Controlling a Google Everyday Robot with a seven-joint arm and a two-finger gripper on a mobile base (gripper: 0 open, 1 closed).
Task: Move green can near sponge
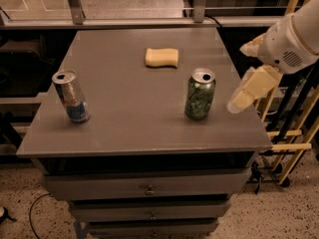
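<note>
The green can (200, 94) stands upright on the grey table (124, 118), right of centre, with a dark green patterned body and a silver top. The pale yellow sponge (161, 57) lies flat toward the back of the table, up and to the left of the can and well apart from it. My gripper (247, 92) hangs at the table's right edge, just right of the green can, at about can height and not touching it. It holds nothing that I can see.
A slimmer silver-and-blue can (72, 97) stands near the table's left front. The table is a drawer cabinet with handles (148, 189) at the front. A wooden rack (291, 128) stands on the right and a rail (149, 21) runs behind.
</note>
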